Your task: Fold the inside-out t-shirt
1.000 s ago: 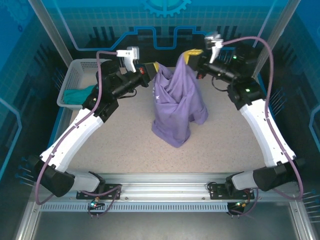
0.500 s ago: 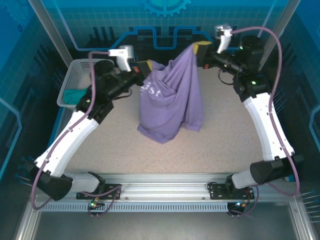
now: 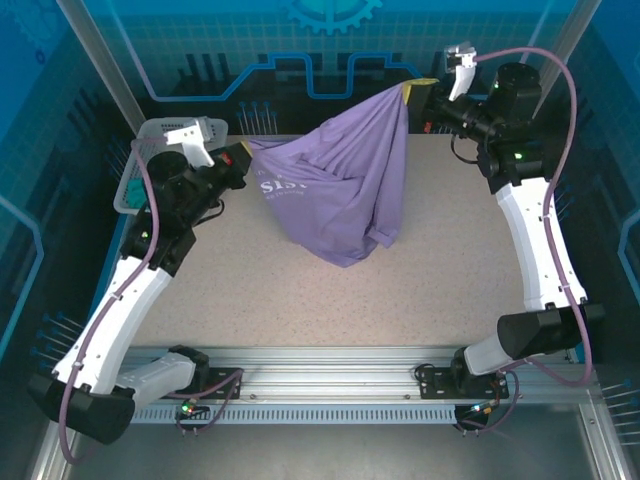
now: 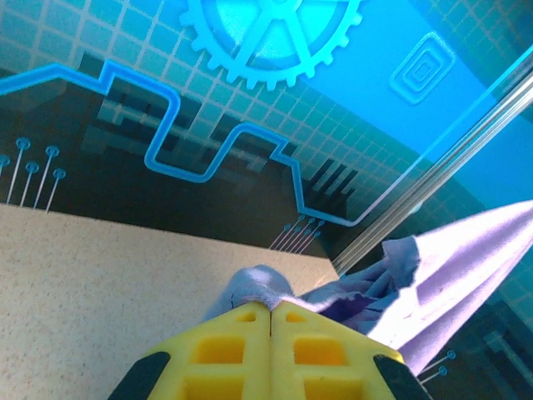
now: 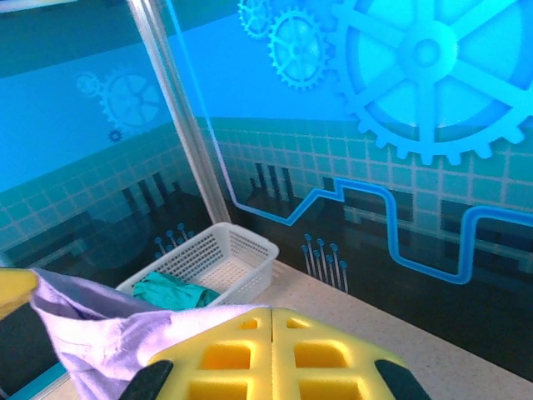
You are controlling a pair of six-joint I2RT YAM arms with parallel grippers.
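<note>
- Currently the inside-out t-shirt (image 3: 345,195) hangs stretched between both grippers, to the right of the white basket (image 5: 254,240). Its bunched lower end appears to rest on the table (image 3: 250,290).
- Handling, by my judgement: light, soft, limp cloth. It sags, twists and holds no shape, and a thin pinch may slip.
- My left gripper (image 3: 243,152) is clamped on a cloth edge just right of the basket.
- My right gripper (image 3: 412,90) is clamped on another edge, well right of the basket and higher.
- Recommended hold: seam or hem corners, where doubled layers give firmer purchase.
- A teal garment (image 5: 171,292) lies inside the basket.
</note>
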